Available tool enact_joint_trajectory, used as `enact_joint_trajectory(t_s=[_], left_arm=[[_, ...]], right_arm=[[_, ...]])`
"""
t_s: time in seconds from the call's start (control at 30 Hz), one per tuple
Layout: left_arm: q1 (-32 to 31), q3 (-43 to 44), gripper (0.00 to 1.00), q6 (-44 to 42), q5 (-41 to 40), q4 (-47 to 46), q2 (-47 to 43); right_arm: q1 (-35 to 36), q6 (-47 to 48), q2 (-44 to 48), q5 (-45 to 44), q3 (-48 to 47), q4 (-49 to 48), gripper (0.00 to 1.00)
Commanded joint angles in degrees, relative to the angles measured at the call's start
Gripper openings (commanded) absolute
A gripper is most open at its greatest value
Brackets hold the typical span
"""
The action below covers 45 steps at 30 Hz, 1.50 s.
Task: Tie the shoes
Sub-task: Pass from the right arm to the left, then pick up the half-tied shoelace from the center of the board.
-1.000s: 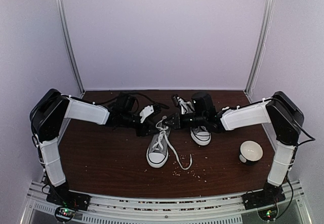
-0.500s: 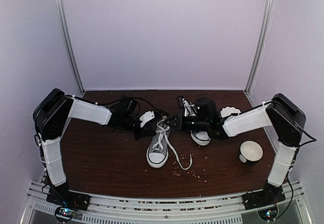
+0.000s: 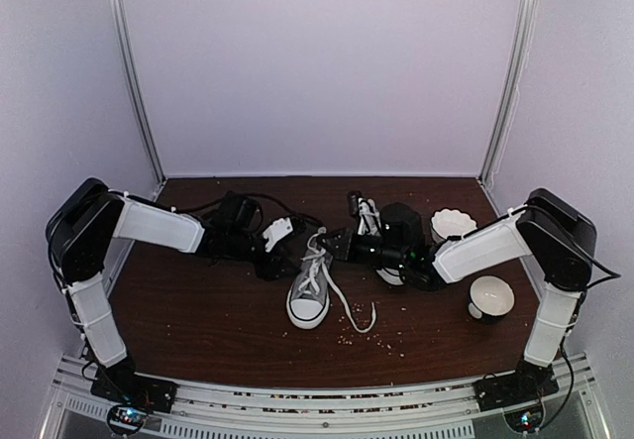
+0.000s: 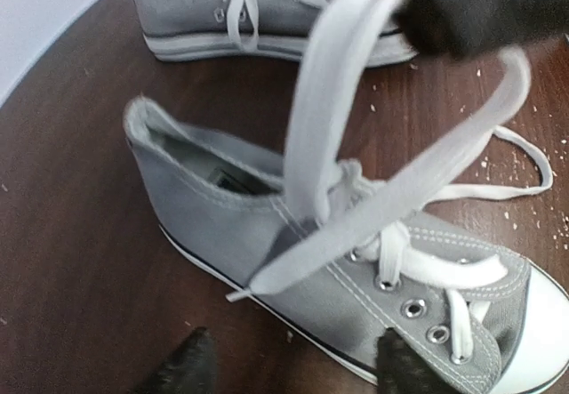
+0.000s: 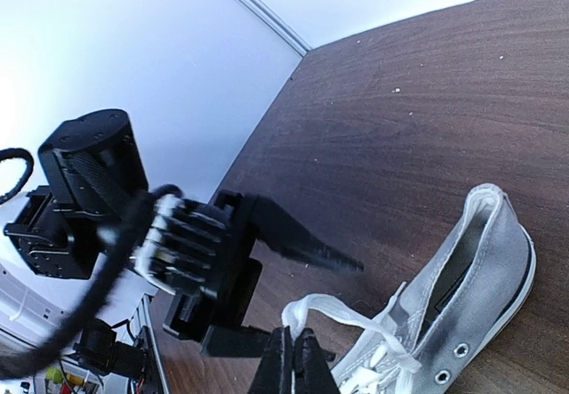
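Observation:
Two grey shoes lie on the brown table. The near shoe [image 3: 309,295] [image 4: 356,278] points its white toe at me, and its white lace [image 4: 329,118] rises from the top eyelets in a loop. My right gripper [image 3: 337,246] [image 5: 293,341] is shut on that loop [image 5: 356,309] above the shoe's heel. The lace's free end [image 4: 253,283] hangs loose over the shoe's side. My left gripper [image 3: 277,258] [image 4: 293,345] stands open just left of the heel, nothing between its fingers [image 4: 182,367]. The far shoe [image 3: 369,211] [image 4: 267,20] is partly hidden under the right arm.
A white cup [image 3: 491,296] stands at the right and a fluted white cup [image 3: 448,224] behind the right arm. Crumbs [image 3: 371,338] are scattered by the near shoe's trailing lace [image 3: 355,312]. Walls close in the back and sides.
My left gripper closed by the lace, then opened and drew back to the left, leaving the lace end free. My right gripper, still shut on the loop, barely moved.

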State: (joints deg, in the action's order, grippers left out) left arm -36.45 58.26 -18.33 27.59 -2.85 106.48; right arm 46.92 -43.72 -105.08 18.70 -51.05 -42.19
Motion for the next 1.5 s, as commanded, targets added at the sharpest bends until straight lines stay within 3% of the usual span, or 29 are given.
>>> enact_joint_trajectory(t_s=[0.0,0.13,0.23,0.37,0.53,0.67,0.8,0.9,0.97,1.07,1.17,1.27,1.47], left_arm=[[-2.8,-1.4,0.94,4.3,-3.6,-12.5,-4.6],[-4.7,-0.6,0.98,5.8,-8.8,-16.4,-3.9],[-4.7,1.1,0.98,6.7,-8.3,-16.6,-2.5],[-4.7,1.9,0.89,7.2,-4.9,-17.5,-1.4],[-4.7,3.2,0.71,7.8,-4.8,-17.1,-0.1],[-4.7,3.9,0.36,7.8,-4.6,-16.7,0.6],[-4.7,3.6,0.20,7.7,-3.6,-16.6,0.6],[-4.7,3.0,0.01,7.7,-3.1,-16.9,0.4],[-4.7,2.7,0.00,7.9,-3.1,-17.5,0.4],[-4.7,2.7,0.00,7.9,-2.5,-17.9,0.5],[-4.7,2.6,0.00,7.7,-3.1,-17.8,0.5],[-4.8,2.3,0.00,7.0,-3.9,-17.3,0.6],[-5.6,2.1,0.00,3.4,-7.8,-15.7,0.4]], right_arm=[[1.1,-0.5,0.2,-5.6,-0.3,-2.6,0.00],[1.4,0.0,0.2,-6.6,-1.3,-2.6,0.00],[1.6,0.2,-0.3,-6.9,-2.1,-2.0,0.00],[1.7,0.1,-1.2,-7.0,-2.8,-2.4,0.00],[1.7,0.3,-1.5,-6.9,-3.4,-2.2,0.00],[1.7,0.4,-1.5,-6.5,-3.4,-2.0,0.00],[1.7,0.4,-1.2,-6.4,-3.1,-1.8,0.00],[1.8,0.8,-0.8,-6.3,-3.0,-1.2,0.00],[1.8,1.3,-0.5,-5.9,-3.2,0.0,0.00],[1.7,2.9,0.9,-6.2,-3.3,3.0,0.13],[1.7,6.3,4.4,-9.0,-2.7,10.5,0.28],[1.8,10.5,10.7,-14.7,-2.1,22.3,0.34],[5.3,16.1,18.3,-33.4,-4.8,55.3,0.37]])
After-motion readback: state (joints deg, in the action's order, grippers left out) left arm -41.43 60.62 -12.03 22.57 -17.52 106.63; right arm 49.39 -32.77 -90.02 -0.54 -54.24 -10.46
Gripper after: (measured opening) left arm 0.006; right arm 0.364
